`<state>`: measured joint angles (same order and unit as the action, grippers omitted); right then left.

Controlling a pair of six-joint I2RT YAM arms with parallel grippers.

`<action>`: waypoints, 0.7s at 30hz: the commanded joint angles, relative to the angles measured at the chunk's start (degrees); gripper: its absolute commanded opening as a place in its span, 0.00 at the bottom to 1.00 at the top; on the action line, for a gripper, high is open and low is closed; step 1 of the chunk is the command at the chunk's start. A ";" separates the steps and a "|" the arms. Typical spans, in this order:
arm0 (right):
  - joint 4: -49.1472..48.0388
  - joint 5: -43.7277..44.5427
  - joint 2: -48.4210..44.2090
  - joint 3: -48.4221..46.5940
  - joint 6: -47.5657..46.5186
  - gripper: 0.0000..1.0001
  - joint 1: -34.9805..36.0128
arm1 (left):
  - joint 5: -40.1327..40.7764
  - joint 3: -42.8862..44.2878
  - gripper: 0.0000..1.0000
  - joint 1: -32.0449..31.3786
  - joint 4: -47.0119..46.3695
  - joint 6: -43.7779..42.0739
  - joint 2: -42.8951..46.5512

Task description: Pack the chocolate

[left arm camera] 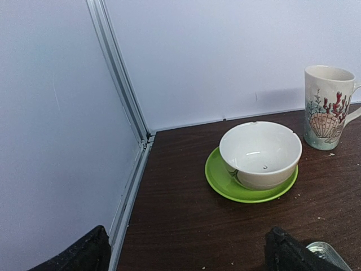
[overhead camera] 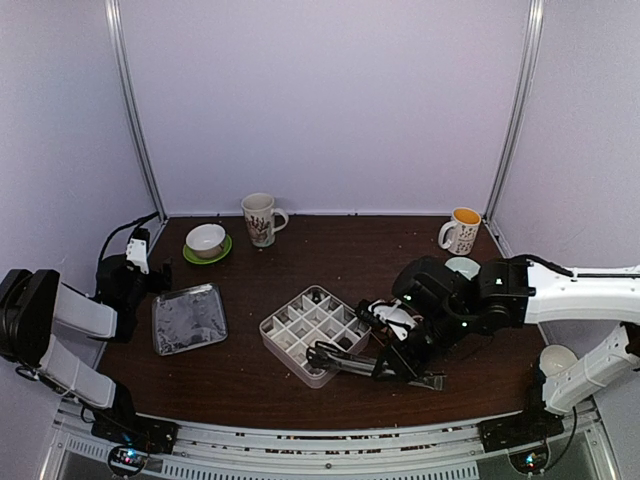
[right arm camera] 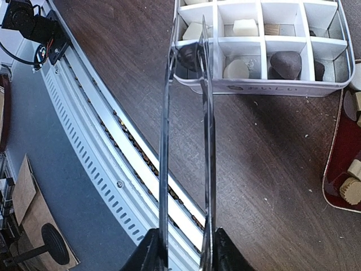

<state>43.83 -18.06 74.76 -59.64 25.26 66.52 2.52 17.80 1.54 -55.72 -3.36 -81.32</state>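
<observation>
My right gripper (right arm camera: 185,248) is shut on the handle end of long metal tongs (right arm camera: 164,141). The tong tips reach into the near corner cell of the white divided box (right arm camera: 271,88). A dark chocolate (right arm camera: 188,56) sits between those tips; whether it is pinched I cannot tell. Other cells hold a white cube (right arm camera: 245,27), a tan round piece (right arm camera: 236,69) and a dark lump (right arm camera: 285,62). More tan pieces (right arm camera: 352,189) lie on a red tray (right arm camera: 333,164) at the right. From above, the tongs (overhead camera: 350,362) meet the box (overhead camera: 283,352). My left gripper (left arm camera: 189,254) is open, empty, far left.
A white bowl (left arm camera: 260,152) on a green saucer (left arm camera: 225,183) and a seashell mug (left arm camera: 327,107) stand ahead of the left gripper. A metal tray (overhead camera: 188,318) lies left of the box. A yellow-lined mug (overhead camera: 462,230) stands back right. The table's front rail (right arm camera: 113,164) runs under the tongs.
</observation>
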 commanded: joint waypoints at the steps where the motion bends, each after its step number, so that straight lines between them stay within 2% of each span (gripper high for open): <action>1: -1.59 0.70 0.23 -1.50 -0.92 0.33 0.43 | -0.73 0.48 0.98 0.46 -3.31 -0.41 -0.16; 7: -1.84 1.83 -1.28 -0.75 -0.68 0.38 0.52 | -0.74 0.47 0.98 0.46 -3.32 -0.42 -0.13; 21: -2.59 5.63 -5.55 0.79 1.25 0.37 0.52 | -0.70 0.49 0.98 0.46 -3.32 -0.42 -0.16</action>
<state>42.41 -15.18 71.26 -59.61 25.85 66.57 2.52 17.80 1.54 -55.72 -3.36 -81.32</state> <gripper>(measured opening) 0.375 0.977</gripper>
